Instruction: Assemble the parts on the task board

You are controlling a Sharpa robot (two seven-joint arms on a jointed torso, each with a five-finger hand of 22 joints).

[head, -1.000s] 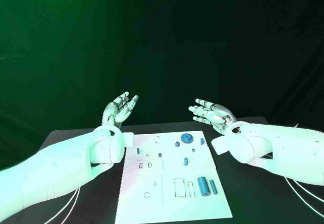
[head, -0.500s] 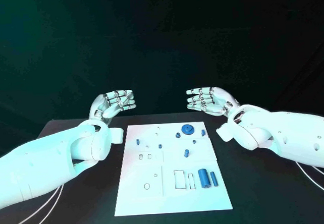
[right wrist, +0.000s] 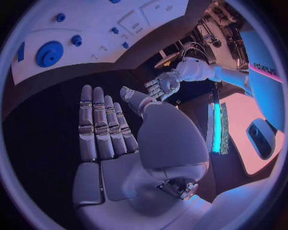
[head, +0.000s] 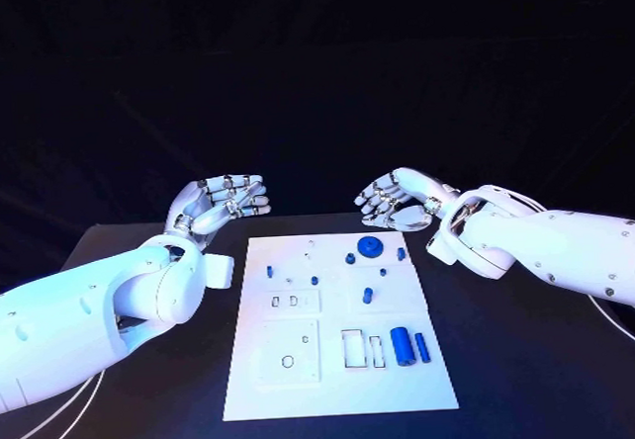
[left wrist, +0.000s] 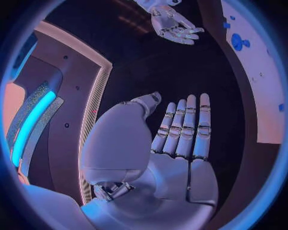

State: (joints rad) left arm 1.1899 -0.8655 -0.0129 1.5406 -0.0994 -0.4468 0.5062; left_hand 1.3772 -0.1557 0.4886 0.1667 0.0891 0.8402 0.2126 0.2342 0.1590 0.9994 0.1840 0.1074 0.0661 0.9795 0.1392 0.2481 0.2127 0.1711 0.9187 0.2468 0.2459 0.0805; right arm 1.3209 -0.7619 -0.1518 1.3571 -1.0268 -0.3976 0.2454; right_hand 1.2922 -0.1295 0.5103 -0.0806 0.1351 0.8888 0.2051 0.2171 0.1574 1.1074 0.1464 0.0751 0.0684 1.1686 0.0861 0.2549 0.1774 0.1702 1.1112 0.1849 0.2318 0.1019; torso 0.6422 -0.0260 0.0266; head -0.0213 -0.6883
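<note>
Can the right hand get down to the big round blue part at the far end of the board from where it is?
Probably yes. The right hand hangs empty just beyond the board's far edge, near the round blue part, with nothing between them.

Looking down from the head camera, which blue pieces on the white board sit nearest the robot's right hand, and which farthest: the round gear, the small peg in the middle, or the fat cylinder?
1. The round gear, at the board's far end, nearest the right hand.
2. The small peg, mid-board.
3. The fat cylinder, near end, farthest.
</note>
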